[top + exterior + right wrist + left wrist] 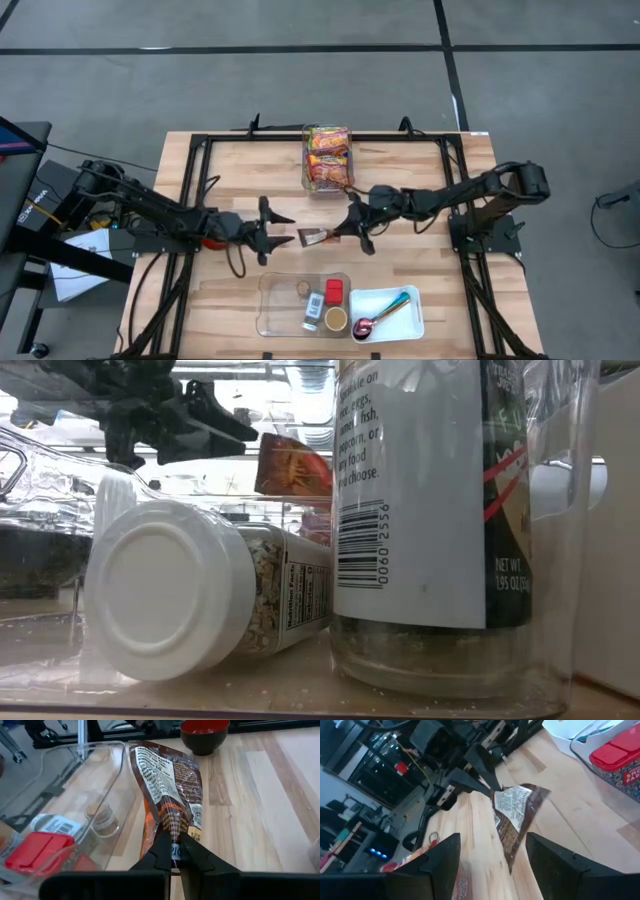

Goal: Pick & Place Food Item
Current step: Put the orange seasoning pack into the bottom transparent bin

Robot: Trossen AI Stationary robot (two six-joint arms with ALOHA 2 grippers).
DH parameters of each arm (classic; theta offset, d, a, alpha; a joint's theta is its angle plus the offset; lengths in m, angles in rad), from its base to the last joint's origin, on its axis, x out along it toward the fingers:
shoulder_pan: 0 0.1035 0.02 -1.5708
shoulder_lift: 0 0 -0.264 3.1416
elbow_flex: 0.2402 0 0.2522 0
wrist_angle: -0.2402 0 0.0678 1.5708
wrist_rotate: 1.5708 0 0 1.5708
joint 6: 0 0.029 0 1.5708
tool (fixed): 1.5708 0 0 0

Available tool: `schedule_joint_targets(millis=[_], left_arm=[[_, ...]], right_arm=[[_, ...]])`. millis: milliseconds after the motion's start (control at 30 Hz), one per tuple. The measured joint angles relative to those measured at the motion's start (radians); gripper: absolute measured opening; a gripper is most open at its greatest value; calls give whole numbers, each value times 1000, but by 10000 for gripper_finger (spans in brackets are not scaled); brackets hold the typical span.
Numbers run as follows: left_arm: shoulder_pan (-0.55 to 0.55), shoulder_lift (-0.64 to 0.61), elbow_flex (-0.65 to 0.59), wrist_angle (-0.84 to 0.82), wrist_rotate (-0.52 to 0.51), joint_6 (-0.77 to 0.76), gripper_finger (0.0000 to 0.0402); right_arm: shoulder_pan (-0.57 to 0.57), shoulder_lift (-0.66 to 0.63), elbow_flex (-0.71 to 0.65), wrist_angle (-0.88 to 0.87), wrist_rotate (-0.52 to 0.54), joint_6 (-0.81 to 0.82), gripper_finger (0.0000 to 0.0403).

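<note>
Wooden tabletop (400,180) under a black frame, grey floor all round, and both dark arms are reaching in toward the middle. At the far edge stands a clear bin (327,157) stuffed with red and orange snack packs; at the near edge, a clear tray (275,300) with spice jars and a red-lidded tin, and just beside it a white tray (400,325) with shiny cutlery. Right gripper (175,851) is pinched tight on the end of a brown snack packet (313,237), holding it above the centre of the table. Left gripper (275,230) sits right in front of it, fingers (442,857) spread apart, the packet's free end just beyond them, not clamped.
</note>
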Motion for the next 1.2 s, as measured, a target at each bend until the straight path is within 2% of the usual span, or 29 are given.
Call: schedule_joint_targets(millis=[367, 633, 900, 1033, 1200], left_arm=[[-61, 0, 0, 34, 2, 11, 223], [-63, 0, 0, 76, 0, 11, 219], [-60, 0, 0, 90, 0, 9, 217], [-60, 0, 0, 88, 0, -5, 198], [-60, 0, 0, 80, 1, -37, 139]], right_arm=[[8, -6, -3, 74, -22, 22, 6], [14, -5, 16, 118, -40, 35, 6], [27, 66, 74, 117, -44, 34, 6], [27, 75, 84, 116, -45, 33, 6], [27, 72, 85, 118, -48, 30, 6]])
